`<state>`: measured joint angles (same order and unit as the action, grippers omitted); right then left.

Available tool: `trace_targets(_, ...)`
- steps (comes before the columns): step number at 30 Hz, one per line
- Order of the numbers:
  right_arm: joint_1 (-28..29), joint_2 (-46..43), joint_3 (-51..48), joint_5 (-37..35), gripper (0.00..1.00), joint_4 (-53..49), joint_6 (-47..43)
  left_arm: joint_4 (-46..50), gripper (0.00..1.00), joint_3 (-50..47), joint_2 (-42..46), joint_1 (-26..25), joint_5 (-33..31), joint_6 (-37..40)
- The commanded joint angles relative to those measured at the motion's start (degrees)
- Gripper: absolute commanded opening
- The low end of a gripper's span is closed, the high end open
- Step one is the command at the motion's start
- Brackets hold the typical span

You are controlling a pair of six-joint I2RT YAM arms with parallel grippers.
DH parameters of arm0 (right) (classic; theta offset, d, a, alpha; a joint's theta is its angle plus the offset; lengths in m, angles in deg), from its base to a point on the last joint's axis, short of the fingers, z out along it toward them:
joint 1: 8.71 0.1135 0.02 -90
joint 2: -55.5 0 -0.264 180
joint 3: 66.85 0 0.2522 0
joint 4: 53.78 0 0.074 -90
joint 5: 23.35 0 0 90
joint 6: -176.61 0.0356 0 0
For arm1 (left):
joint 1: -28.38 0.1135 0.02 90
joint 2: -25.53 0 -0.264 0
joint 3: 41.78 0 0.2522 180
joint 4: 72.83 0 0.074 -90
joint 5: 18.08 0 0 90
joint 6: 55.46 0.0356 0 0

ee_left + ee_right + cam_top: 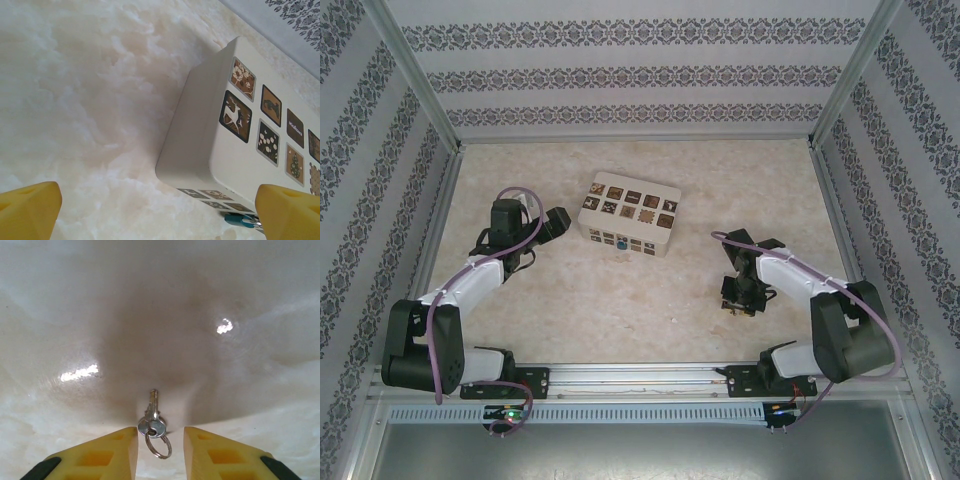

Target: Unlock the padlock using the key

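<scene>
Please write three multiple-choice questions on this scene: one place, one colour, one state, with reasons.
1. Where is the key?
A. in the padlock
B. on the table between the right end effector's fingers
C. in the left end effector
2. Padlock body's colour?
A. red
B. blue
C. green
3. Left end effector's state?
A. open
B. shut on the key
C. shut on the padlock
Answers: 1 B, it lies between the yellow fingers; 2 B, blue shows at the box's front; 3 A, its fingers stand wide apart, empty.
</scene>
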<state>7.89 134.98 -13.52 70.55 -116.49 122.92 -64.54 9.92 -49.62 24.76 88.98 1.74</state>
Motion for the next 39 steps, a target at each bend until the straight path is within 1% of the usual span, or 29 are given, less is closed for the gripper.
trace_targets(1, -0.34, 0.84, -0.55, 0.89, 0.29, -0.02, 0.45, -0.77, 0.99, 0.3, 0.89, 0.8, -0.26, 0.45)
trace_targets(6, -0.33, 1.65, -0.31, 1.54, 0.27, 0.15, 0.07, -0.46, 0.99, 0.36, 0.87, 0.89, -0.27, 0.54)
trace_targets(12, -0.32, 3.37, 0.15, 2.24, 0.2, 0.26, -0.63, 0.11, 0.99, 0.21, 1.39, 1.07, -0.53, 0.79)
trace_targets(16, -0.34, 3.9, 0.18, 3.2, 0.14, 0.75, -0.98, 0.53, 0.99, 0.21, 1.84, 1.16, -0.8, 1.06)
trace_targets(22, -0.32, 2.3, -0.72, 4.01, 0.01, 2.32, -0.72, 0.82, 0.99, 0.55, 2.44, 1.68, -0.73, 1.09)
trace_targets(26, -0.32, -0.79, -0.82, 3.99, 0.0, 4.1, -0.71, 1.33, 0.99, 1.71, 2.52, 1.95, -0.03, 1.2)
trace_targets(31, 0.33, -5.0, 0.86, 5.59, 0.0, 6.98, -2.01, 2.65, 0.99, 3.91, 2.88, 2.12, 1.74, 1.24)
trace_targets(34, 1.14, -7.15, 2.62, 5.83, 0.0, 8.76, -2.9, 3.93, 0.99, 5.79, 3.24, 2.12, 3.81, 0.99)
trace_targets(39, 2.1, -9.66, 5.21, 8.4, 0.0, 13.59, -2.58, 6.43, 0.99, 9.35, 3.51, 2.12, 8.86, -0.04)
